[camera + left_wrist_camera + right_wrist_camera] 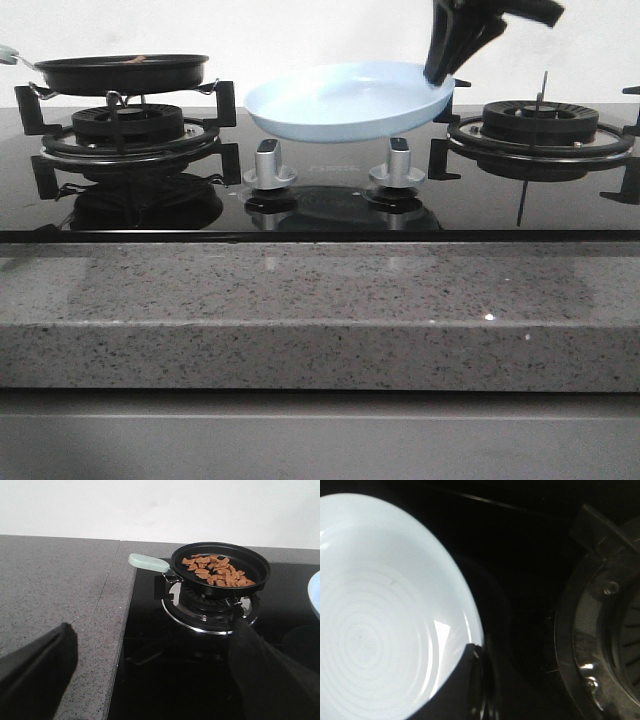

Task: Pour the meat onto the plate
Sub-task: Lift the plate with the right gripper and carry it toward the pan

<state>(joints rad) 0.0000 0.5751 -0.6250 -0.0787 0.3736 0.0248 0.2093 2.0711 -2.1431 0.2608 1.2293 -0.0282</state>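
Firmly right pincer point(440, 78) on plate point(340, 100) rim

Granite counter point(300, 300); inset black hob point(320, 205).

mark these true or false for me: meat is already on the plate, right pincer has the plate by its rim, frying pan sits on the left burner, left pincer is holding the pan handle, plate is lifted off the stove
1. The meat is already on the plate. False: it lies in the black frying pan; the plate is bare.
2. The right pincer holds the plate by its rim. True.
3. The frying pan sits on the left burner. True.
4. The left pincer is holding the pan's handle. False: it is open and apart from the pale green handle, holding nothing.
5. The plate is lifted off the stove. True: in the front view it hangs tilted above the two control knobs.
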